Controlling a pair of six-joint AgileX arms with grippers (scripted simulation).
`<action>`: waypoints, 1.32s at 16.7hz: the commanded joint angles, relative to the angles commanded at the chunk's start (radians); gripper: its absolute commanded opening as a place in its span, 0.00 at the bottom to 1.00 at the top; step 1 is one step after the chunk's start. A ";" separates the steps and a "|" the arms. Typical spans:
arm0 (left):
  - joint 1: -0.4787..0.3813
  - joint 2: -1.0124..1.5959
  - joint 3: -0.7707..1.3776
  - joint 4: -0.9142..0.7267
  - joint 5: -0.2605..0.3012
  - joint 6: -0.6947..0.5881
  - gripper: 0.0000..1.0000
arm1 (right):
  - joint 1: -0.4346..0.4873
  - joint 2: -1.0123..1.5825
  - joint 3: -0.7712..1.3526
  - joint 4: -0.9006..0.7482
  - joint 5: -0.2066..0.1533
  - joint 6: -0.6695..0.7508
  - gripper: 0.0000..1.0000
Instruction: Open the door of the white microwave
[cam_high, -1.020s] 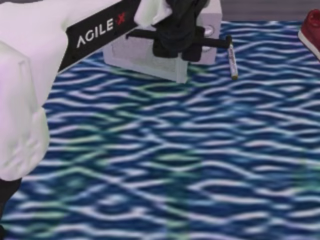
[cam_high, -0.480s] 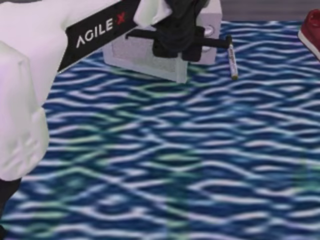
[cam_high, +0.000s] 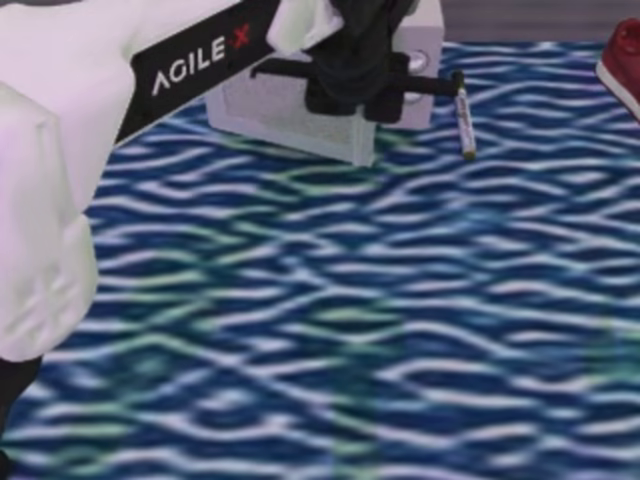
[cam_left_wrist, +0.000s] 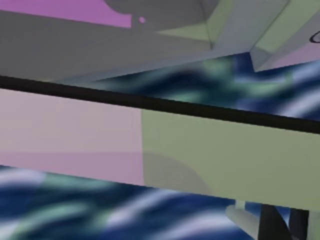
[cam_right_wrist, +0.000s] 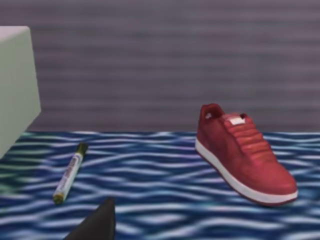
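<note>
1. Left gripper (cam_high: 355, 75) at the far edge of the table, over the front of the white microwave (cam_high: 428, 25), with the left arm stretched across the top view's upper left corner. Cannot tell from any view whether wide, narrow or clamped on the handle.
2. Door (cam_high: 285, 120) standing ajar: slanted away from the microwave's front, free edge out toward the near side and just under the gripper, other edge back toward the left.
3. Compared with a second ago: only a very slight shift of the door's free corner and of the arm, then practically no change over the last half second.
4. Judged from that: pull slowing or paused, door only partly open, task under way but not complete. Further swing likely needed, following the door's arc around its hinge.
5. Left wrist view filled by flat pale panels at close range; cannot tell which part of the oven.
6. Right gripper (cam_right_wrist: 100, 222) parked off to the right, only a dark tip visible, opening impossible to judge.
7. Marker (cam_high: 465, 120) just right of the microwave, red shoe (cam_high: 622, 60) well apart at the right edge; neither in the door's path.
</note>
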 joint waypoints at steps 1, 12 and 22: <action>0.000 0.000 0.000 0.000 0.000 0.000 0.00 | 0.000 0.000 0.000 0.000 0.000 0.000 1.00; 0.016 -0.112 -0.183 0.092 0.057 0.110 0.00 | 0.000 0.000 0.000 0.000 0.000 0.000 1.00; 0.016 -0.112 -0.183 0.092 0.057 0.110 0.00 | 0.000 0.000 0.000 0.000 0.000 0.000 1.00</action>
